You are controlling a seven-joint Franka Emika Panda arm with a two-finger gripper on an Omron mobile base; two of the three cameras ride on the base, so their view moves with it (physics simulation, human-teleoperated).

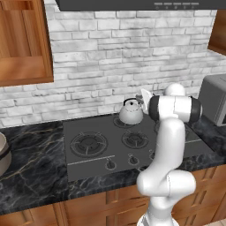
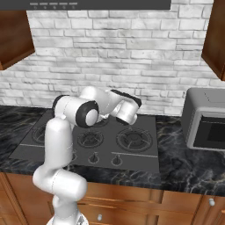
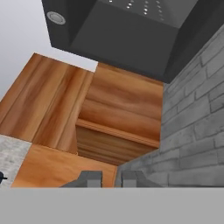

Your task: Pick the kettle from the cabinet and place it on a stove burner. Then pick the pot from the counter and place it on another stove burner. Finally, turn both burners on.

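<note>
A robot arm [image 1: 170, 145] rises before the cooktop [image 1: 88, 165], whose knobs [image 1: 110, 165] at the near edge look untouched, so lighting both burners appears still to come. The kettle [image 1: 131, 112] already sits on a rear burner by the brick wall [image 1: 110, 57], while the pot [image 1: 3, 152] waits at the counter's [image 1: 31, 154] far left edge. The gripper [image 3: 111, 178], fingers apart and empty, points up toward the cabinet [image 3: 118, 118] and hood [image 3: 131, 39]; open room lies over the front burners [image 1: 88, 144], with a toaster oven [image 2: 204, 118] crowding the right.
</note>
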